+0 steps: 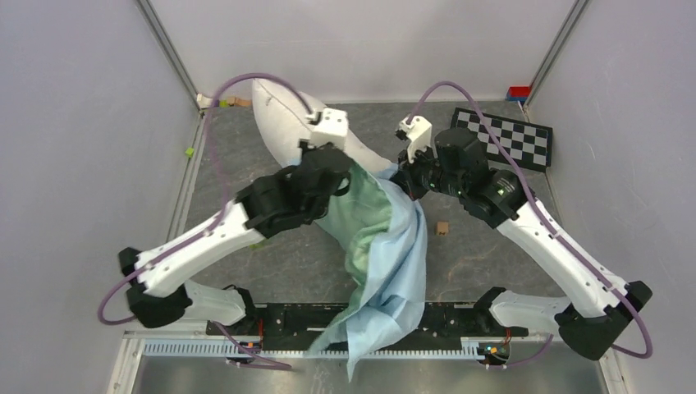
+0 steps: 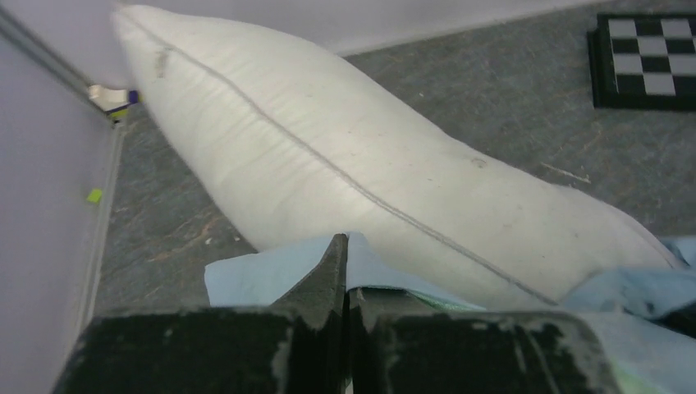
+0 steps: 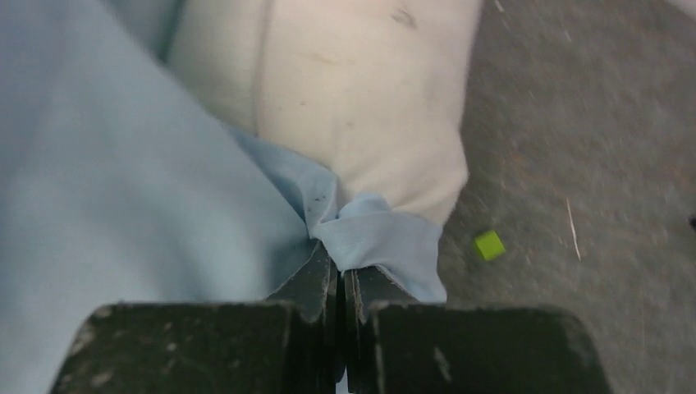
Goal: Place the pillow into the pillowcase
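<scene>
The off-white pillow [image 1: 275, 115] lies slantwise from the far left corner toward the middle; its near end sits behind the mouth of the light-blue pillowcase [image 1: 394, 271], whose mint-green inside [image 1: 361, 217] shows. The pillowcase trails down over the near edge. My left gripper [image 1: 328, 168] is shut on the pillowcase's mouth edge [image 2: 271, 271] against the pillow [image 2: 328, 156]. My right gripper [image 1: 404, 180] is shut on the opposite mouth edge [image 3: 386, 234], beside the pillow [image 3: 361, 90].
A checkerboard [image 1: 509, 135] lies at the far right, with red and blue blocks [image 1: 518, 92] behind it. A small brown block [image 1: 442, 228] sits right of the pillowcase. A green cube [image 3: 489, 245] and other small blocks [image 1: 234, 102] lie near the left wall.
</scene>
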`<state>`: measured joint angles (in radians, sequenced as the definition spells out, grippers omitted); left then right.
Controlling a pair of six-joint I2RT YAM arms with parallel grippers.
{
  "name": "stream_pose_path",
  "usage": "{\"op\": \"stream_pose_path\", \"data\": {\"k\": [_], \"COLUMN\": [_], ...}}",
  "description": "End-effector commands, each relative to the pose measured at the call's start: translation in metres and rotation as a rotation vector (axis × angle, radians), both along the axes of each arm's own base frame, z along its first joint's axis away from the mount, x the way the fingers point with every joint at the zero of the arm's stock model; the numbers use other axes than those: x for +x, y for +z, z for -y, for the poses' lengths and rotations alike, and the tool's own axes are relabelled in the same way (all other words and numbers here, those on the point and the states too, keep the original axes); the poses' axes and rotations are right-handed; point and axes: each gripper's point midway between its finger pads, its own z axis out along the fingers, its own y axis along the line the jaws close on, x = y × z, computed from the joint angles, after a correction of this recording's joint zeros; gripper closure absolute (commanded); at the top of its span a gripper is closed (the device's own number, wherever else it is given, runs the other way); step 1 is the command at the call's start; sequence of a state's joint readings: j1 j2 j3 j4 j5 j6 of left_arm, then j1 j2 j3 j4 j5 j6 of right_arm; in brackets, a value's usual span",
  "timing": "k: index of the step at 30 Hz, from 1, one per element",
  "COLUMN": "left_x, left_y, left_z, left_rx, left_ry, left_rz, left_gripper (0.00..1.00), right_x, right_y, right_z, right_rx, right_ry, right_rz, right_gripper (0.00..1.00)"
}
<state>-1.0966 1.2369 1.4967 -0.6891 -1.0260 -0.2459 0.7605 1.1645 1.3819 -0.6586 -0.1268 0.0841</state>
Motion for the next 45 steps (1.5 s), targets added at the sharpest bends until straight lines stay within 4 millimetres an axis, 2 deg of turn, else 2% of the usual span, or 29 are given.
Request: {"op": "stream_pose_path", "data": {"k": [1, 3, 4, 5, 6, 8, 9, 10, 11, 13, 14, 15, 16, 18, 21, 23, 26, 28, 31, 34, 37, 40, 43, 45], "left_x": [0.043, 0.064, 0.072, 0.082, 0.092, 0.111, 0.119, 0.126, 0.132, 0.143, 0.147, 0.152, 0.156, 0.162, 0.171, 0.177, 0.192, 0.205, 0.227, 0.25, 0.266, 0.277, 0.282, 0.28], "left_y": [-0.045, -0.062, -0.069, -0.077, -0.087, -0.096, -0.099, -0.099, -0.097, -0.085, -0.078, -0.072, -0.066, -0.059, -0.05, -0.045, -0.05, -0.06, -0.087, -0.126, -0.153, -0.174, -0.207, -0.229], "left_z": [0.071, 0.096, 0.108, 0.12, 0.13, 0.145, 0.149, 0.152, 0.154, 0.155, 0.154, 0.153, 0.152, 0.147, 0.131, 0.114, 0.082, 0.067, 0.057, 0.065, 0.086, 0.1, 0.104, 0.103], "left_rx": [-0.025, -0.062, -0.062, -0.055, -0.05, -0.06, -0.072, -0.088, -0.106, -0.137, -0.151, -0.161, -0.167, -0.161, -0.182, -0.211, -0.232, -0.254, -0.242, -0.245, -0.271, -0.302, -0.326, -0.331], "left_ry": [-0.204, -0.262, -0.291, -0.306, -0.314, -0.321, -0.321, -0.318, -0.318, -0.314, -0.314, -0.316, -0.316, -0.31, -0.27, -0.226, -0.148, -0.136, -0.128, -0.164, -0.241, -0.266, -0.221, -0.192], "left_rz": [-0.165, -0.246, -0.271, -0.291, -0.314, -0.345, -0.357, -0.357, -0.357, -0.335, -0.323, -0.314, -0.307, -0.295, -0.278, -0.265, -0.273, -0.303, -0.355, -0.422, -0.434, -0.45, -0.503, -0.551], "left_gripper": [0.98, 0.97, 0.96, 0.93, 0.92, 0.9, 0.88, 0.85, 0.83, 0.74, 0.7, 0.62, 0.52, 0.46, 0.3, 0.2, 0.01, 0.0, 0.0, 0.0, 0.0, 0.0, 0.01, 0.15], "right_x": [0.054, 0.08, 0.088, 0.096, 0.101, 0.109, 0.112, 0.114, 0.115, 0.117, 0.116, 0.115, 0.113, 0.109, 0.105, 0.103, 0.1, 0.1, 0.102, 0.108, 0.115, 0.122, 0.128, 0.133], "right_y": [-0.046, -0.073, -0.082, -0.087, -0.086, -0.07, -0.058, -0.047, -0.035, -0.011, 0.001, 0.015, 0.028, 0.049, 0.065, 0.066, 0.052, 0.035, 0.005, -0.035, -0.077, -0.112, -0.14, -0.156], "right_z": [0.044, 0.075, 0.085, 0.095, 0.099, 0.107, 0.111, 0.117, 0.124, 0.14, 0.146, 0.151, 0.154, 0.157, 0.16, 0.157, 0.148, 0.147, 0.139, 0.13, 0.128, 0.128, 0.122, 0.119], "right_rx": [-0.013, -0.077, -0.106, -0.126, -0.135, -0.122, -0.107, -0.102, -0.102, -0.108, -0.1, -0.086, -0.065, -0.026, 0.006, 0.004, -0.014, -0.049, -0.091, -0.134, -0.185, -0.232, -0.255, -0.271], "right_ry": [-0.155, -0.299, -0.349, -0.405, -0.441, -0.503, -0.53, -0.568, -0.604, -0.685, -0.712, -0.736, -0.749, -0.765, -0.77, -0.743, -0.687, -0.679, -0.64, -0.619, -0.627, -0.641, -0.636, -0.631], "right_rz": [-0.051, -0.091, -0.111, -0.124, -0.128, -0.084, -0.054, -0.024, 0.007, 0.059, 0.084, 0.112, 0.139, 0.181, 0.22, 0.221, 0.19, 0.171, 0.114, 0.055, 0.002, -0.049, -0.088, -0.114], "right_gripper": [1.0, 1.0, 0.95, 0.84, 0.67, 0.38, 0.27, 0.22, 0.18, 0.12, 0.06, 0.02, 0.02, 0.02, 0.02, 0.02, 0.02, 0.02, 0.02, 0.02, 0.02, 0.02, 0.02, 0.02]}}
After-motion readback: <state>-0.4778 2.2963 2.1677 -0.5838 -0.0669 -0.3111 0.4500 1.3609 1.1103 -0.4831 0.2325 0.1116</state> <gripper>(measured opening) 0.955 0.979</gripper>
